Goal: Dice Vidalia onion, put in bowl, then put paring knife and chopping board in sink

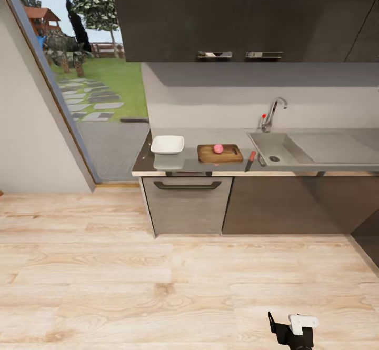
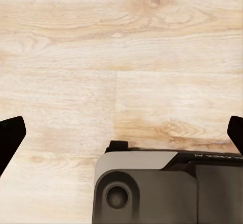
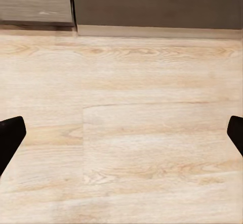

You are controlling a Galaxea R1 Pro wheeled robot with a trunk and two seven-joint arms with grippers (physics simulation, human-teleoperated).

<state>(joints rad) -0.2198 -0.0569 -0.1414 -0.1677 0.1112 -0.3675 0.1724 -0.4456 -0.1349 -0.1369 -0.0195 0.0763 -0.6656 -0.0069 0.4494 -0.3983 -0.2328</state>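
Across the floor, the Vidalia onion [image 1: 218, 149] sits whole and pink on the brown chopping board [image 1: 220, 153] on the grey countertop [image 1: 192, 142]. The white square bowl [image 1: 167, 145] stands just left of the board. Just right of the board lies the paring knife [image 1: 249, 161], red handle toward the wall, beside the steel sink [image 1: 266, 143] with its chrome tap [image 1: 273, 110]. My left gripper [image 2: 121, 133] is open over bare wooden floor. My right gripper [image 3: 121, 133] is open too, low over the floor and pointing toward the cabinet base.
Part of my right arm [image 1: 293, 330] shows at the bottom of the head view. Wide wooden floor [image 1: 158, 287] lies between me and the grey cabinets [image 1: 187, 202]. Dark wall cabinets [image 1: 237, 13] hang above. A glass door [image 1: 89, 92] to the garden stands at the left.
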